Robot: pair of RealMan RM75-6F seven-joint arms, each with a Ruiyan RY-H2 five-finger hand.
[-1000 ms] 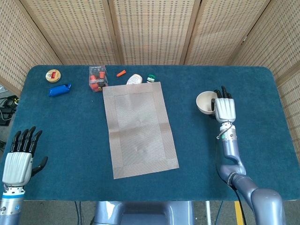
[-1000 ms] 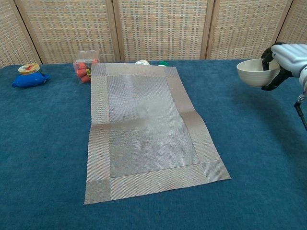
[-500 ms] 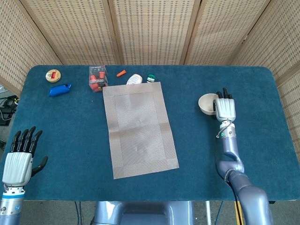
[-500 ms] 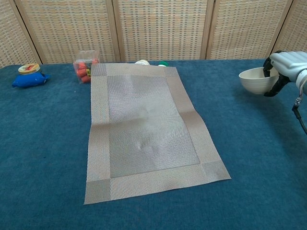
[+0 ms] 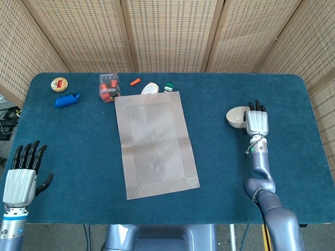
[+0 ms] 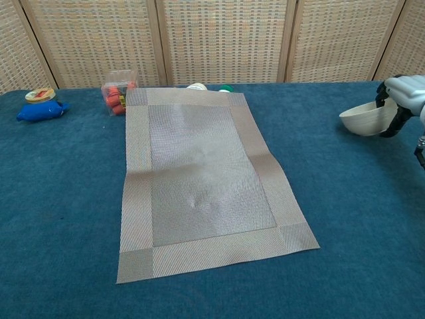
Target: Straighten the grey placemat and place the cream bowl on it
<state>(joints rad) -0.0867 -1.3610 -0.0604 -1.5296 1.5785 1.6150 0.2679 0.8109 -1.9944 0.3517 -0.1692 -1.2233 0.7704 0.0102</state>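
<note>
Cream bowl (image 5: 237,116) gripped at rim by right hand (image 5: 256,122), fingers hooked over edge, being set down on desk (image 5: 293,172) at far right. Grey placemat (image 5: 155,142) lies to that hand's left, well apart, mid-desk; long axis runs near to far, skewed slightly, near end swung rightward. Left hand (image 5: 21,175) holds nothing, fingers spread, at near-left corner, also well apart from mat. Blue cloth surface. Small clutter touching or just beyond mat's far edge. Woven screens behind.
</note>
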